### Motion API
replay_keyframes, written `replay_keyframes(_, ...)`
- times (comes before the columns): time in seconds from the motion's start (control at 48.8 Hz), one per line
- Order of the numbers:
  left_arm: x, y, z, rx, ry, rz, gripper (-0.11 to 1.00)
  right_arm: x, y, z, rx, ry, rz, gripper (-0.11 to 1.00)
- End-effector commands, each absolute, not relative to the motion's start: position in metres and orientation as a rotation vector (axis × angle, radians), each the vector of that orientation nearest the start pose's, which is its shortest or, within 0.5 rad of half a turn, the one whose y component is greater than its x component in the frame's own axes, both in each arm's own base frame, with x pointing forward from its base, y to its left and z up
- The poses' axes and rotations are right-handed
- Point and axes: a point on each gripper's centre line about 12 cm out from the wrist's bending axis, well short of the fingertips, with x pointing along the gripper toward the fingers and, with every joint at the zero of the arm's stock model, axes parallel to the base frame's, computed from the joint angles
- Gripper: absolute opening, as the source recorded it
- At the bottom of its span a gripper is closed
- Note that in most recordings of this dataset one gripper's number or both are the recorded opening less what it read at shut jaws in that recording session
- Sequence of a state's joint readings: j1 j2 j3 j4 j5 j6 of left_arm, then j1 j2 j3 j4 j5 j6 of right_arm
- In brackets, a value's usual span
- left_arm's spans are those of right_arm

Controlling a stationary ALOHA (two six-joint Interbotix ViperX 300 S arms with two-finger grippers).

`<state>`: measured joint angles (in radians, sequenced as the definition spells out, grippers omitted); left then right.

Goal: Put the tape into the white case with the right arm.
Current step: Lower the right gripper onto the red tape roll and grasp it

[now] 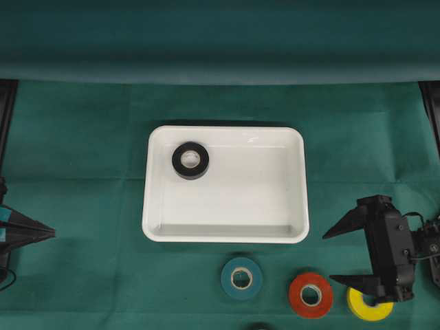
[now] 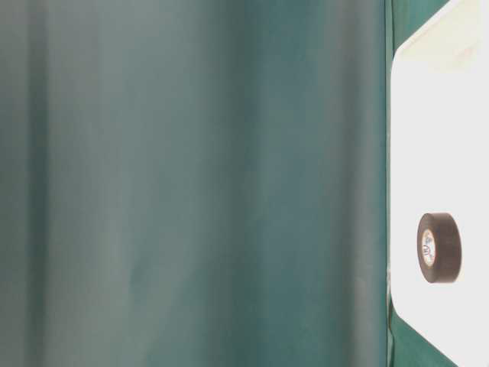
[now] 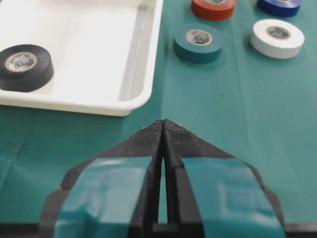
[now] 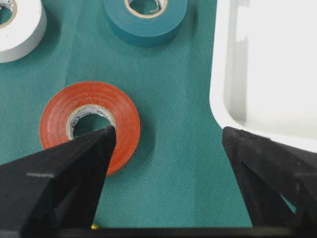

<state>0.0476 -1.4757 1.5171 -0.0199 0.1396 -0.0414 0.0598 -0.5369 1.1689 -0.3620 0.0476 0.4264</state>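
While the right arm's boxy black gripper [image 1: 338, 256] stands with its two long pointed fingers spread wide and nothing between them, it sits at the right of the green cloth-covered table [image 1: 82, 179], right of the shallow glossy white rectangular case [image 1: 225, 234] and apart from it. In the overhead view its nearer finger overlaps a yellow roll of tape [image 1: 369, 304]. The right wrist view shows one fingertip in front of a red-orange roll of tape [image 4: 90, 125] and the other in front of the case's rounded corner; contact with either cannot be confirmed.

One black roll of tape [image 1: 190, 160] lies flat inside the case, near its far-left corner. Outside the case, on the cloth along its near side, lie a teal roll of tape [image 1: 241, 278], then the red-orange roll, then the yellow roll, each apart from its neighbour. The left wrist view shows two more beyond them: a white roll of tape [image 3: 277, 37] and a dark blue roll of tape [image 3: 279, 6].

The left gripper [image 3: 163, 124], black with light-blue patches, rests at the left table edge, fingertips pressed together on nothing, well apart from the case
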Motion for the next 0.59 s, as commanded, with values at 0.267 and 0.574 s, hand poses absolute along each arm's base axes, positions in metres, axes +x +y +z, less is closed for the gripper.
replay_keyframes(0.267,0.124,0.006,0.186,-0.068,0.167,0.051,0.00,0.244,0.017,0.159,0.041,0.704,0.036,0.68)
replay_keyframes(0.574,0.124,0.006,0.186,-0.068,0.167,0.051,0.00,0.260,0.022,0.137,0.095,0.781,0.028,0.67)
